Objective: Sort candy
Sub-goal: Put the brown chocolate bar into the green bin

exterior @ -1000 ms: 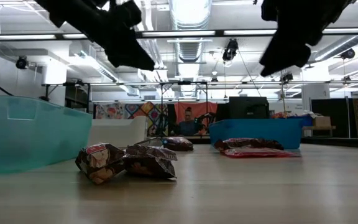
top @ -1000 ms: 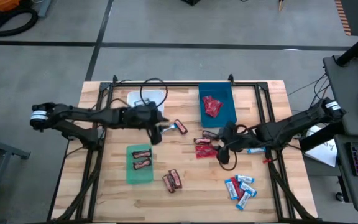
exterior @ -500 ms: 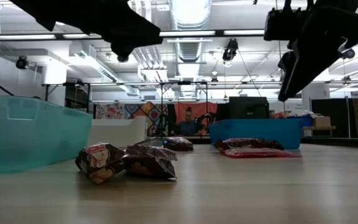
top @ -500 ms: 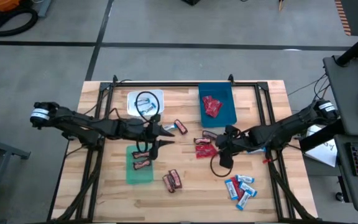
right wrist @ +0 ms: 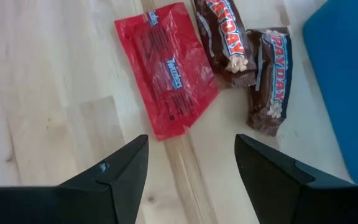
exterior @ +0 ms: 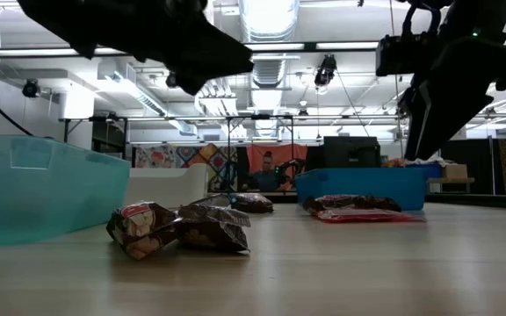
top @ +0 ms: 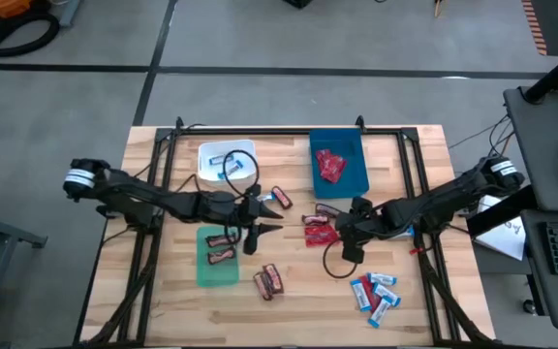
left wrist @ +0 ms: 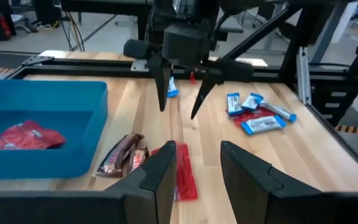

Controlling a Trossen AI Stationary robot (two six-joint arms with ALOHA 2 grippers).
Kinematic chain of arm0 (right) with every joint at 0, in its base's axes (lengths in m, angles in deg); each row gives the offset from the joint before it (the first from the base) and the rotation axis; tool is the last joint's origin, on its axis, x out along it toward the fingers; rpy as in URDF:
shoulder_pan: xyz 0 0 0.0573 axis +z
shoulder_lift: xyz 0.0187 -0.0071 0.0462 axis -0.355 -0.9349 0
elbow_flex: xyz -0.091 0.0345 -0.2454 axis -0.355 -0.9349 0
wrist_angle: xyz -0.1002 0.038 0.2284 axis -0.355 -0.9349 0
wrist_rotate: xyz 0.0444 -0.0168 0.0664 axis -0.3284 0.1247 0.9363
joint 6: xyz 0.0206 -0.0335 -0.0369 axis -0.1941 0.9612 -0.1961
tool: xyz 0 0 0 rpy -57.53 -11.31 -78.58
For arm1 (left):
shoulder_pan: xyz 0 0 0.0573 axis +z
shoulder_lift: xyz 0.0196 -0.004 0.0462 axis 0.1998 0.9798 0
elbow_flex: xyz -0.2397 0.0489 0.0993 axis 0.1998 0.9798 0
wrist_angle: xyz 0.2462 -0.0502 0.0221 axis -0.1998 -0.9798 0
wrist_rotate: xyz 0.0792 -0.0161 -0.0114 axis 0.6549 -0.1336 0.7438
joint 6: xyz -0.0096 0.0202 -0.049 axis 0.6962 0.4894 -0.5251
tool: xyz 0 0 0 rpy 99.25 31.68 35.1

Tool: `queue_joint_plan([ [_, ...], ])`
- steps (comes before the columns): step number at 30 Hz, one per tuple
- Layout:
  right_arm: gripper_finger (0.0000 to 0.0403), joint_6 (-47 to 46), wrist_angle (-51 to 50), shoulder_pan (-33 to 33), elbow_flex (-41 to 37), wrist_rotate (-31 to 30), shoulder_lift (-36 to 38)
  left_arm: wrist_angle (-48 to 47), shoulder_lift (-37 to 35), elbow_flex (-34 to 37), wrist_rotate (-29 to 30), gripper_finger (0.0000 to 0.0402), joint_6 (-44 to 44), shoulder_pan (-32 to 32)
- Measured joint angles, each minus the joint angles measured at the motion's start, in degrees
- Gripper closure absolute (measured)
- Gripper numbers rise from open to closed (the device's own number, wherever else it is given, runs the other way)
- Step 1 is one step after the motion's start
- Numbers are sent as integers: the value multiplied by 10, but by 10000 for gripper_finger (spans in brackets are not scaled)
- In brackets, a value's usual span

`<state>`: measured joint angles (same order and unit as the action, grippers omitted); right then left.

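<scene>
Candy awaiting pickup mid-tabletop

Right end effector (top: pixel 335 231) hovers, fingers apart and empty, directly above a red packet (right wrist: pixel 168 74) beside two brown bars (right wrist: pixel 247 50), apparently lined up to grasp. Left end effector (top: pixel 267 215), apart and empty, hangs near the green bin (top: pixel 201 273).

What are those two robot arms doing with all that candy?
They are sorting candy into bins. The right hand hangs open just above a red packet and two brown bars beside the blue bin, holding nothing. The left hand is empty too, open in the middle of the table. Brown bars lie in the green bin, red packets in the blue one, blue-and-white bars in the white bin. More blue-and-white bars wait on the table.
</scene>
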<state>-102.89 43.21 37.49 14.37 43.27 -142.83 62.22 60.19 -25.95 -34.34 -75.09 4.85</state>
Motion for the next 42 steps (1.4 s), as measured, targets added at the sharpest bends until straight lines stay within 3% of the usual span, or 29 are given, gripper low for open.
queue_joint_plan([
  [13,172,-24,-9,26,0,11,19,56,195,-93,1,292,14,22],
  [27,172,-39,10,38,0,-37,19,115,366,-161,0,292,-4,55],
  [32,172,-45,15,41,0,-38,19,120,396,-182,-32,276,-36,73],
  [42,172,-52,26,41,-5,-44,20,119,413,-191,-17,212,4,79],
])
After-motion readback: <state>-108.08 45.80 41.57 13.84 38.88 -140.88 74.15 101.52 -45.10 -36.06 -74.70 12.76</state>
